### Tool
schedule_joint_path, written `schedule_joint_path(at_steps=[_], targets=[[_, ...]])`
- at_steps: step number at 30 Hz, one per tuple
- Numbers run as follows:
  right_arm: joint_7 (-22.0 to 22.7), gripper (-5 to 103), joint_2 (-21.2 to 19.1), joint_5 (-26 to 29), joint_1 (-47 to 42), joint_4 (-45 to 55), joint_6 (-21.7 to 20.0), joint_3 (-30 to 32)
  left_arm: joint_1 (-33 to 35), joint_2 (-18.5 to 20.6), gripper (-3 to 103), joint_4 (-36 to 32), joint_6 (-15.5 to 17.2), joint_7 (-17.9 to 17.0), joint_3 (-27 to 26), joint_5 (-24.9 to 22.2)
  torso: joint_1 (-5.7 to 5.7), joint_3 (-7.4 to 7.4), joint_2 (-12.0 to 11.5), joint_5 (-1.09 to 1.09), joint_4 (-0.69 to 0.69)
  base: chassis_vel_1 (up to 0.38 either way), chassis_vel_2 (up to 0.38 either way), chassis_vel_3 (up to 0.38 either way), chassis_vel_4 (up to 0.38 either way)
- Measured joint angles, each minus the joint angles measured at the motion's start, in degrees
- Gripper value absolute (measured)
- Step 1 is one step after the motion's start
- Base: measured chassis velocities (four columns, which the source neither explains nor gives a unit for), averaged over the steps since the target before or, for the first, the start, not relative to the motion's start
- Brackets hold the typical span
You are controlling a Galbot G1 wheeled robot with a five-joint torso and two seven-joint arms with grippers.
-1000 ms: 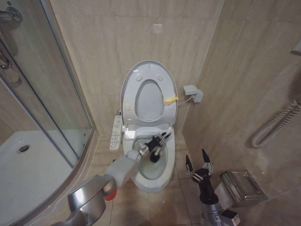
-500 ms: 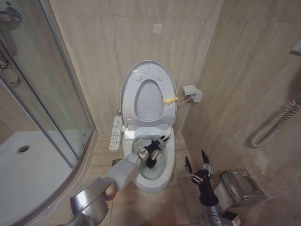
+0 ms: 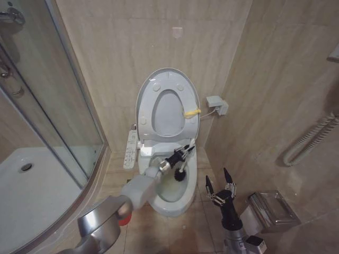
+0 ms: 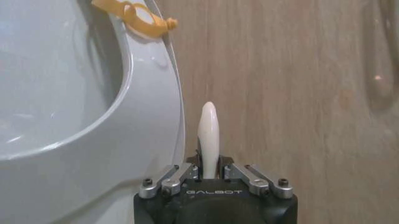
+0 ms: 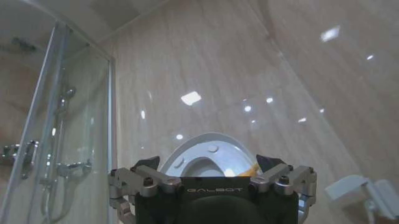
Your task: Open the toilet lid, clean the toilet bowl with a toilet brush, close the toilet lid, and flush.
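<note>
The toilet lid (image 3: 167, 106) is smooth white plastic with a soft sheen, and a yellow rubbery-looking tag (image 3: 192, 112) hangs at its edge. The toilet bowl (image 3: 170, 186) is glossy white ceramic. The toilet brush (image 4: 208, 135) has a smooth, shiny white plastic handle and a dark bristly head. The wall tiles (image 3: 132, 47) are polished beige stone, mirroring lights. The shower screen (image 3: 47, 100) is clear glass in bright metal framing.

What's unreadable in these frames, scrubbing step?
- Head view: white ceramic toilet bowl inside, partly hidden behind left gripper; brush-to-ceramic contact unclear.
- Left wrist view: thin white toilet brush handle visible; dark head hidden behind gripper body.
- Head view: control panel buttons too small.
</note>
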Motion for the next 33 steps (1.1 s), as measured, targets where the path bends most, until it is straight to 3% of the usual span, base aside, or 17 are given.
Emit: schedule_joint_path(at_steps=[5,9,14,16,25,33], targets=[[-0.67,100,0.01,0.67,-0.23,-0.09,0.01,0.67,0.56,-0.13,19,2.92,0.11,-1.01,-1.04,2.34,0.00,0.00,0.00,0.01,0.11,0.000,0.000,0.000,0.000],[-0.94,100,0.01,0.79,-0.22,-0.13,0.02,0.66,1.40,0.07,19,3.04,0.02,-1.67,-0.26,3.99,0.00,0.00,0.00,-0.01,0.05,0.000,0.000,0.000,0.000],[-0.95,100,-0.01,0.66,0.10,-0.25,0.02,0.37,1.33,0.46,19,1.32,-0.49,-2.97,-0.51,4.14,0.00,0.00,0.00,0.01,0.09,0.000,0.000,0.000,0.000],[-1.10,100,0.00,0.47,0.13,-0.44,0.02,0.16,1.03,-0.07,19,0.41,-1.19,-3.83,-1.91,4.08,0.00,-0.01,0.00,-0.01,0.02,0.000,0.000,0.000,0.000],[-1.59,100,-0.01,0.44,-0.50,-0.27,0.12,0.28,3.84,-0.08,19,3.49,-1.22,-6.01,-2.62,6.09,0.00,0.00,0.00,0.00,0.10,0.000,0.000,0.000,0.000],[-1.68,100,-0.01,0.50,-0.53,0.10,0.12,0.50,1.26,-0.15,19,0.05,-1.76,-6.51,-1.69,5.57,0.00,-0.01,0.00,0.00,0.03,0.000,0.000,0.000,0.000]])
